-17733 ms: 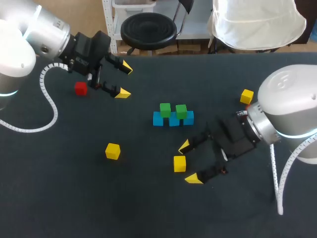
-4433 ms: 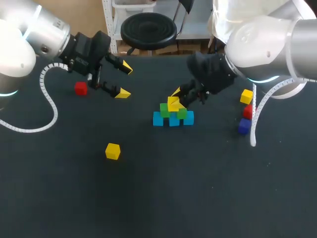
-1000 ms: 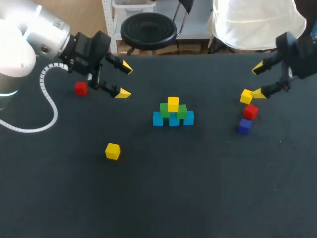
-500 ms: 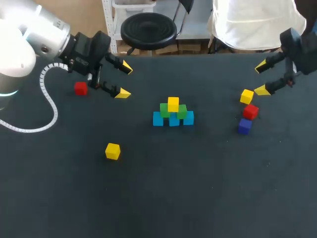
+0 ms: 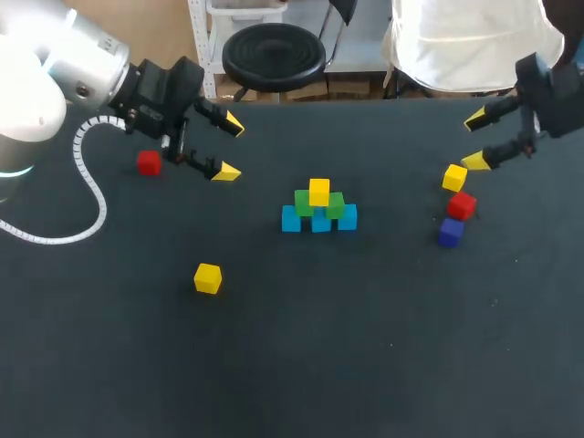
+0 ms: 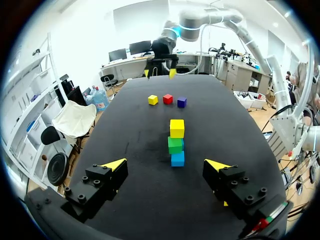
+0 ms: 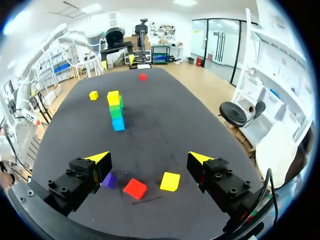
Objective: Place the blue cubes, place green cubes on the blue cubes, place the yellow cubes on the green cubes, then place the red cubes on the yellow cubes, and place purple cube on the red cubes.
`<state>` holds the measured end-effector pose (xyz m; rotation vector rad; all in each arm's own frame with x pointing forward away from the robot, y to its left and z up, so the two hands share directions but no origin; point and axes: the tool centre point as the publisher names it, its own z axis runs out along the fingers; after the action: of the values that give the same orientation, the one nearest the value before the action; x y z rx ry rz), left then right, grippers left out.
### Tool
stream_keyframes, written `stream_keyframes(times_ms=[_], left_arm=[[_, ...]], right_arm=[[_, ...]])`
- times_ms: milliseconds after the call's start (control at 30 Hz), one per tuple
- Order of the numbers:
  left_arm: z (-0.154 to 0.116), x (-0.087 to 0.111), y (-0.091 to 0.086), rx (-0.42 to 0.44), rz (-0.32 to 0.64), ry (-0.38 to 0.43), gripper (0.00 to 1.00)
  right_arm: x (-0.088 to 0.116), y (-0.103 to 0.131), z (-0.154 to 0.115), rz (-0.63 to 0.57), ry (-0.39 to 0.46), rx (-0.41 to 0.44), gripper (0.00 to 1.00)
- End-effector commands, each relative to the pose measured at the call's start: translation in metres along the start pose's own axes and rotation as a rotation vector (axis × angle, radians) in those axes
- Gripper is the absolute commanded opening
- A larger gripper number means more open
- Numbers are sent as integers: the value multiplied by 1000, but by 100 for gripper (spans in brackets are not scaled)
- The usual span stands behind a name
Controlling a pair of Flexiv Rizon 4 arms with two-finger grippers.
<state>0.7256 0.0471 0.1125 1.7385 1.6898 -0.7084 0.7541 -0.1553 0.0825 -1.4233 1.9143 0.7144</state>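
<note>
Stack (image 5: 318, 208) stands near the middle of the table (image 5: 274, 365): three blue cubes (image 5: 318, 221) in a slightly spaced row, two green cubes (image 5: 305, 203) on them, and one yellow cube (image 5: 318, 191) on top, bridging both greens.

Loose items, placed from the stack:
- Second yellow cube (image 5: 208, 277): to its left, nearer the robot.
- Red cube (image 5: 149, 162): well off to its left, on the farther side.
- Third yellow cube (image 5: 454, 177), second red cube (image 5: 462, 205) and purple cube (image 5: 450, 232): clustered close together to its right.

Left gripper (image 5: 228, 147) hangs left of the stack, near the red cube, fingers spread, nothing held. Right gripper (image 5: 475, 140) hangs right of the stack, just beyond the third yellow cube, fingers spread, nothing held.
</note>
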Motion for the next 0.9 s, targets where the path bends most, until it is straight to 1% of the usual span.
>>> stream_keyframes(times_ms=[33, 133, 200, 267, 300, 367, 433, 633, 800, 900], left_arm=[[0, 0, 1, 2, 0, 1, 100], [0, 0, 1, 2, 0, 1, 100], [0, 0, 1, 2, 0, 1, 100], [0, 0, 1, 2, 0, 1, 100], [0, 0, 1, 2, 0, 1, 100], [0, 0, 1, 2, 0, 1, 100], [0, 0, 1, 2, 0, 1, 100], [0, 0, 1, 2, 0, 1, 100], [0, 0, 1, 2, 0, 1, 100], [0, 0, 1, 2, 0, 1, 100]], right_arm=[[14, -36, 15, 20, -44, -99, 100], [16, -36, 16, 36, -16, -94, 100], [21, -33, 17, 49, 26, -85, 100], [27, -30, 15, 40, 21, -59, 100], [31, -30, 14, 37, 37, -47, 100], [38, -30, 14, 32, 40, -40, 100], [41, -30, 14, 32, 65, -27, 100], [48, -28, 22, 73, 50, -23, 100], [58, -32, 31, 99, 44, -28, 100], [59, -36, 35, 92, 36, -36, 100]])
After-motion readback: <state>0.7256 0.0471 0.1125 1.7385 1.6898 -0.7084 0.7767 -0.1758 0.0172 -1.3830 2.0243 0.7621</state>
